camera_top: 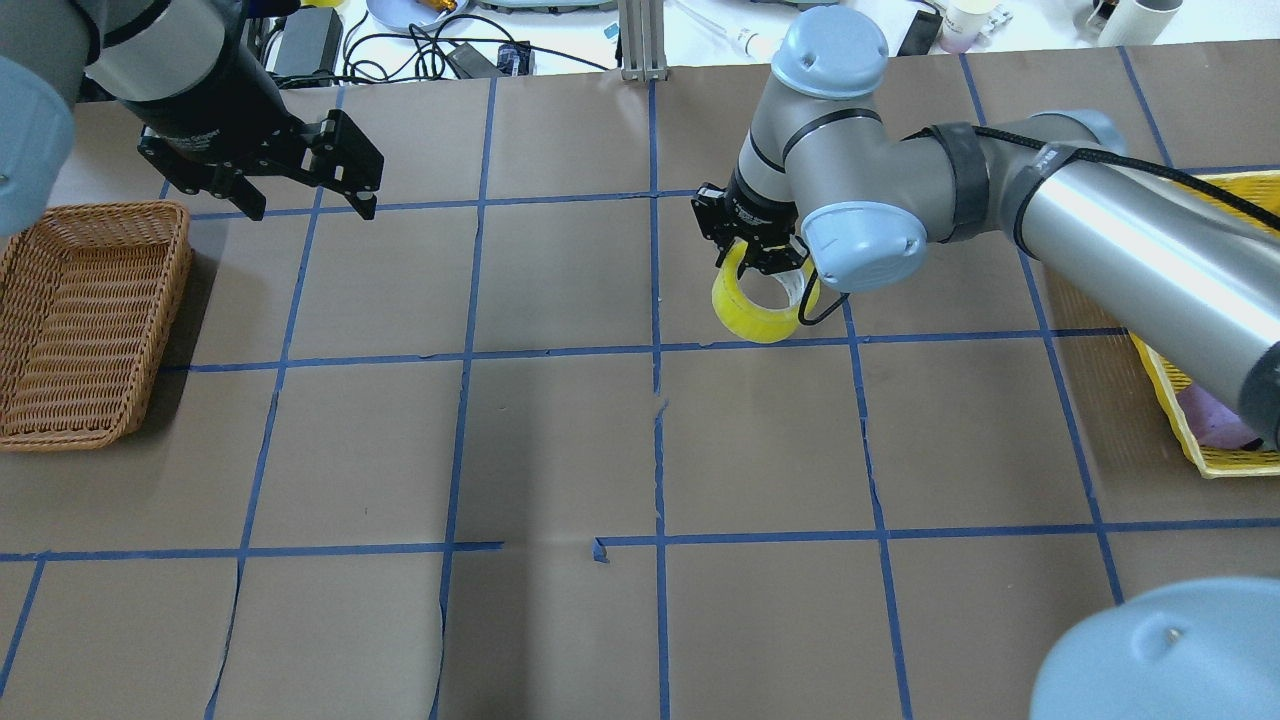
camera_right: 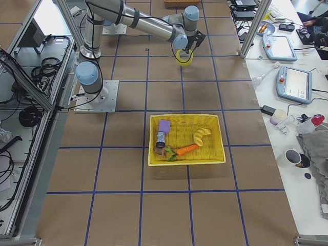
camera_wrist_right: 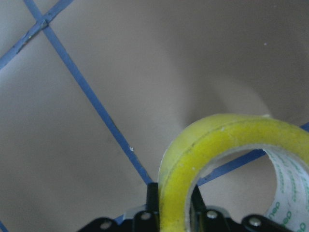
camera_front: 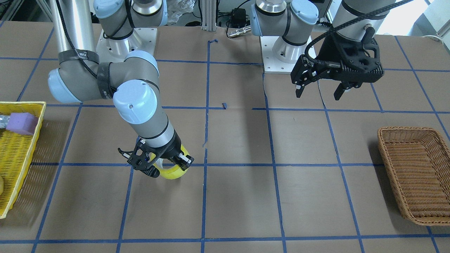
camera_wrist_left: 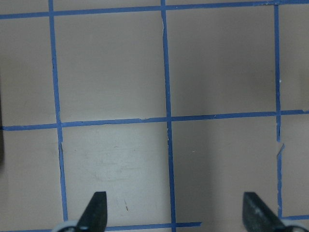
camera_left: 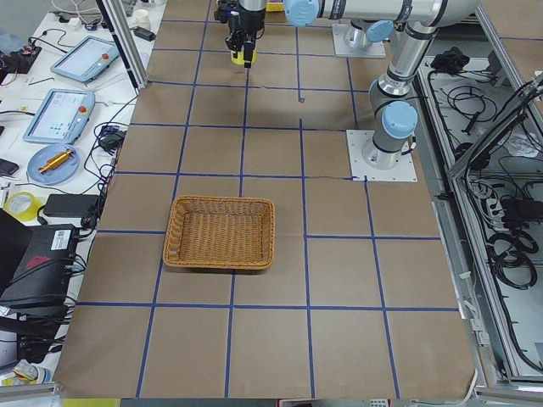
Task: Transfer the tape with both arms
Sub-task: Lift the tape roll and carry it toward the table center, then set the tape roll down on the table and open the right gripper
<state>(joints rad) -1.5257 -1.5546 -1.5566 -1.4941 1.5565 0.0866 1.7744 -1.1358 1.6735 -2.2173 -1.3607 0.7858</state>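
Two arms (camera_front: 140, 105) (camera_front: 353, 15), two grippers (camera_front: 168, 167) (camera_front: 319, 95), one tape roll (camera_front: 175, 174), one wicker basket (camera_front: 407, 129), one yellow basket (camera_front: 21, 103)

The right gripper (camera_front: 168, 166) clasps the tape (camera_front: 174, 173) in the air above the table (camera_front: 239, 203). The left gripper (camera_front: 319, 94) hangs well apart from it, fingers spread. A wicker basket (camera_front: 415, 211) sits at one edge, and a yellow basket (camera_front: 21, 158) with a sponge (camera_front: 21, 123) at the other.

Bright, even light from above, soft shadows on the table (camera_front: 239, 211), tape (camera_wrist_right: 217, 145) blurred up close in the right wrist view, other views sharp.
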